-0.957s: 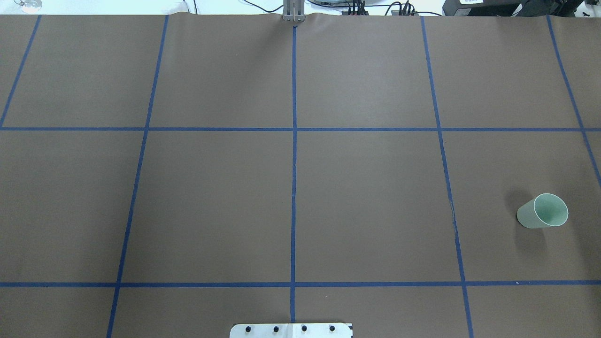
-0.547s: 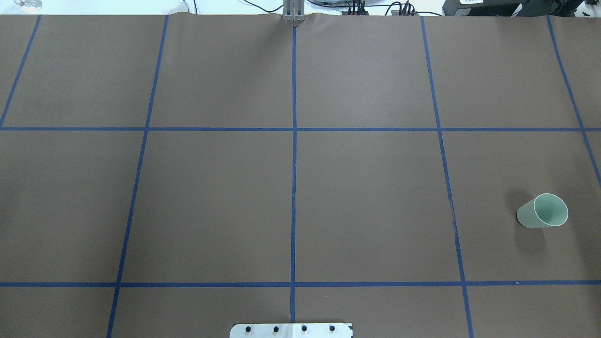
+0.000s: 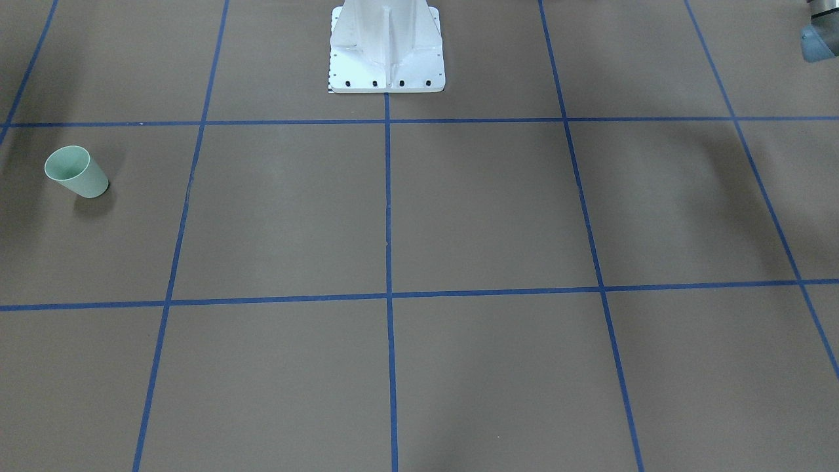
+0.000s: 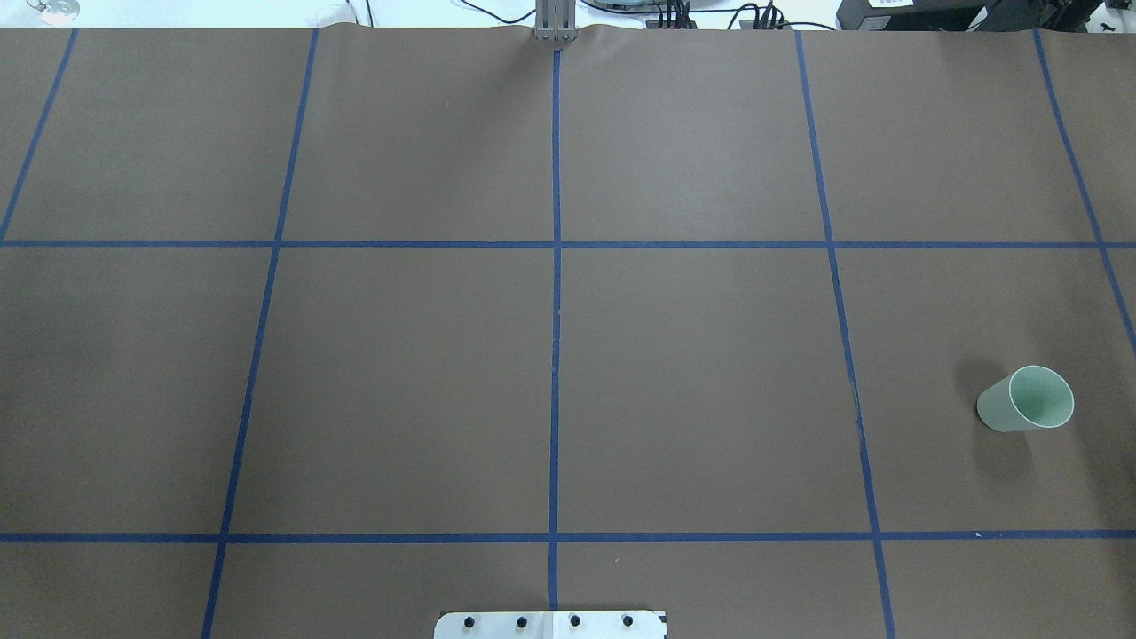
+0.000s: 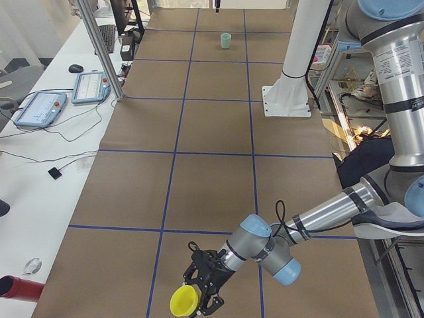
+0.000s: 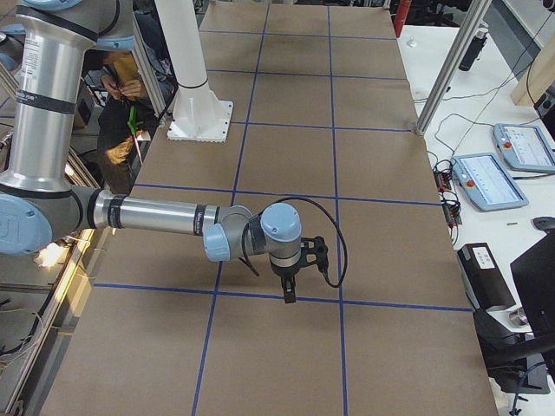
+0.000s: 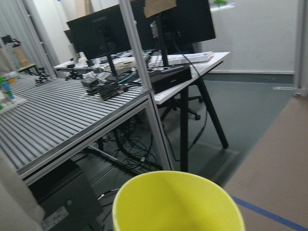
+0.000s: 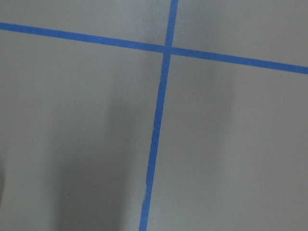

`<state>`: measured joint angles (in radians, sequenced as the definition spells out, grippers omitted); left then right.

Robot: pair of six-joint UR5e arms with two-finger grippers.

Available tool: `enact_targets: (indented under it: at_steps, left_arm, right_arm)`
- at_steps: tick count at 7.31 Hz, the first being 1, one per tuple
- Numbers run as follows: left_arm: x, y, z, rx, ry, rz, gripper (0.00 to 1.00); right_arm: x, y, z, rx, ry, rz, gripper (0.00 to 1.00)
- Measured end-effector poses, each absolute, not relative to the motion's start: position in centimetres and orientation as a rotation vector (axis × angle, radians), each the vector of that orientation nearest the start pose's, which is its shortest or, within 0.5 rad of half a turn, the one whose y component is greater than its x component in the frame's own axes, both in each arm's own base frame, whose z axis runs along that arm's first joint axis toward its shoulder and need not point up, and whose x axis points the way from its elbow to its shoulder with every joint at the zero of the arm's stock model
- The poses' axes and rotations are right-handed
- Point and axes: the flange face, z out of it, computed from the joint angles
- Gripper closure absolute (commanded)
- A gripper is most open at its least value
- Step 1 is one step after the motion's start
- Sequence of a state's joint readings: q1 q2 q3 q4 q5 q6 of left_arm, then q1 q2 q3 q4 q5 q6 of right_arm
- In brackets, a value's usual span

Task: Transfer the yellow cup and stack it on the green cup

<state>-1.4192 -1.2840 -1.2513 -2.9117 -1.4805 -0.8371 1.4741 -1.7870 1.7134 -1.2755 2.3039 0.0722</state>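
The green cup (image 4: 1025, 399) stands upright on the brown table at the right side of the overhead view, alone; it also shows at the left in the front-facing view (image 3: 75, 172) and far off in the exterior left view (image 5: 226, 40). The yellow cup (image 5: 184, 301) is held opening up in my left gripper (image 5: 207, 291), above the table's near end, far from the green cup. Its rim fills the bottom of the left wrist view (image 7: 178, 202), where no fingers show, but the cup is in my grip. My right gripper (image 6: 289, 290) points down over bare table; it is open.
The white robot pedestal (image 3: 387, 46) stands at the table's robot side. Blue tape lines (image 4: 555, 355) divide the brown table into squares. Beside the table's far long edge, a white bench holds tablets (image 5: 40, 106) and cables. A red object (image 5: 16, 288) lies near the left arm's end.
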Motion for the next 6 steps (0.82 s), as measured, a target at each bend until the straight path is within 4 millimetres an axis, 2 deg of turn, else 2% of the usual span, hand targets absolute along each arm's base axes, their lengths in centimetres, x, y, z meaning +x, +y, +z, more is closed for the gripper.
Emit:
enact_targets:
  at_steps: [2,4,5,6]
  left_arm:
    - [-10.9,-37.4,75.8,0.8,0.532,-0.44,0.68]
    - [-10.8,-39.0,70.8,0.941,0.738,-0.198,0.7]
    - [-10.1,-41.1,67.2,1.004,0.849,-0.061,0.74]
    - [-9.4,-43.3,62.5,1.065,0.946,0.088,0.74]
  right_arm:
    - [2.5,-42.8,64.5,0.175,-0.746,-0.113,0.0]
    - [2.5,-43.7,63.4,0.197,-0.744,-0.116,0.0]
    - [2.4,-44.2,62.9,0.207,-0.744,-0.116,0.0]
    - [2.4,-44.7,62.4,0.217,-0.745,-0.118,0.0]
